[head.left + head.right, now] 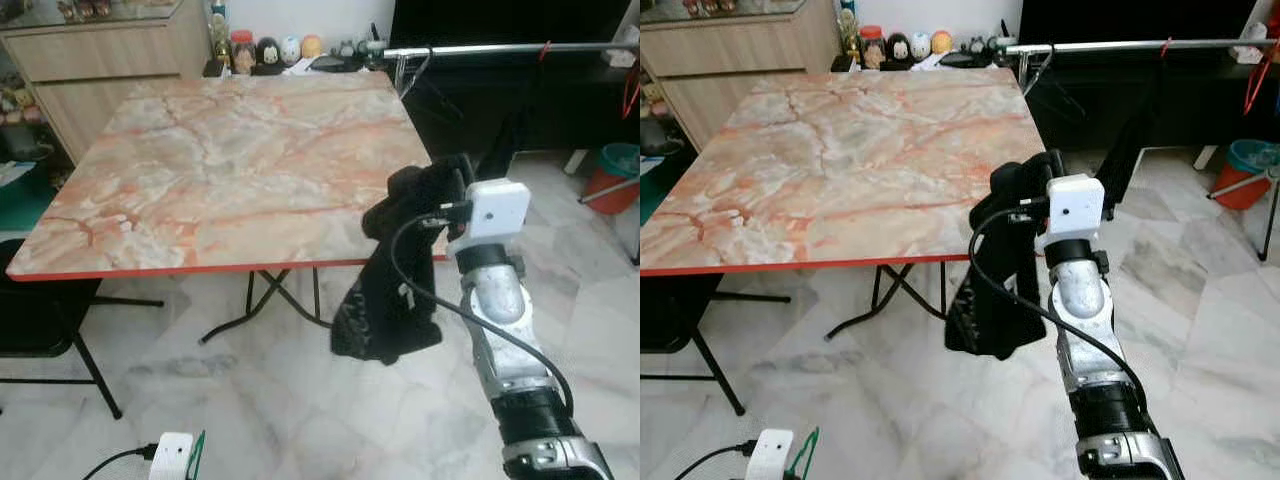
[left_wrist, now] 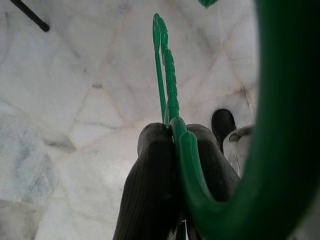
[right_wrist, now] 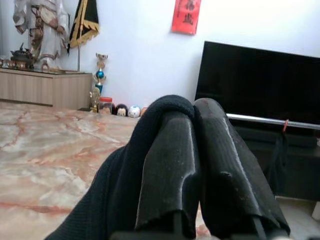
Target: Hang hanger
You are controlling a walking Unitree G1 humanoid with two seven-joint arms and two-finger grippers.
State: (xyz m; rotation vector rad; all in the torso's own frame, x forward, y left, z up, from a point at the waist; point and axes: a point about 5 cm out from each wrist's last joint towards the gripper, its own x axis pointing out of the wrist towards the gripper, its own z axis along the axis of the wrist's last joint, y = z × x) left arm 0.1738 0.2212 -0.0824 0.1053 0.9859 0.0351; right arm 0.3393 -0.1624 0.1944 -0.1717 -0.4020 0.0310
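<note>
Two tools shut: L [image 2: 175, 145] w/ green hanger [image 2: 170, 85], R [image 3: 195, 150] half-hidden in black cloth [image 1: 385, 290].

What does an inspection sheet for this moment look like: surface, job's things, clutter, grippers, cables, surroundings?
Surface: marble-pattern table, bare.
Job's things: green hanger in left gripper; black cloth in right gripper; metal rail behind the table.
Clutter: jars and figurines beyond the table's far edge.
Grippers: both shut on their loads.
Cables: black cable along right arm.
Surroundings: tiled floor, wooden cabinet, red bucket.
</note>
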